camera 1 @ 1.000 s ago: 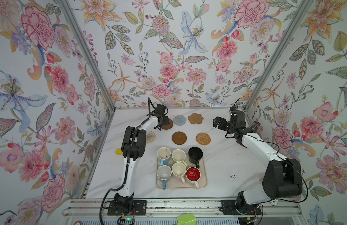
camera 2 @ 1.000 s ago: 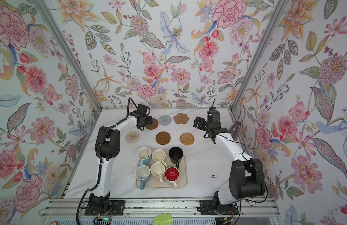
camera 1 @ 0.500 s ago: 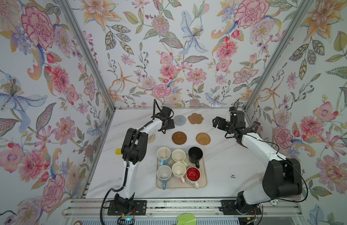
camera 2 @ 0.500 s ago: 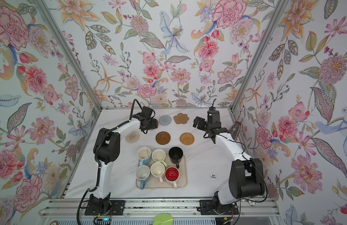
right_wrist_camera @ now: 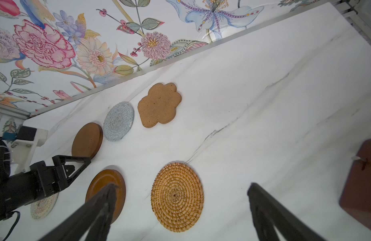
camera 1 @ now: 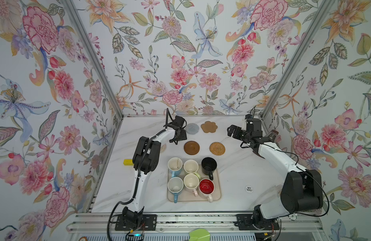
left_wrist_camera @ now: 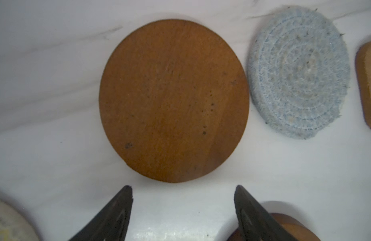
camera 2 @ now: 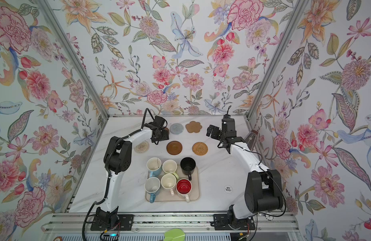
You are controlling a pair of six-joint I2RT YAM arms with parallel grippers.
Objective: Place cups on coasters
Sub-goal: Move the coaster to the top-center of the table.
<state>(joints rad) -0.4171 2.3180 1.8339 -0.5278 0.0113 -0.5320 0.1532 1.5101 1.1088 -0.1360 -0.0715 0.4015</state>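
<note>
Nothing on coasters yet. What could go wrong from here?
1. The six mugs stand packed together on the tray; jaws closing on one would likely nudge its neighbours.
2. The back brown disc by the open left gripper nearly touches the grey coaster; cups set there may bump each other.

Brown disc point(left_wrist_camera: 173, 100) — matt smooth wood; grey mat point(left_wrist_camera: 298, 73) — fuzzy woven cloth; tabletop point(left_wrist_camera: 45, 116) glossy w/ marble veins.

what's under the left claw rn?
A bare brown disc coaster, flat on the marble, just ahead of the tips of the open left claw, untouched. In both top views the claw body covers most or all of it.
</note>
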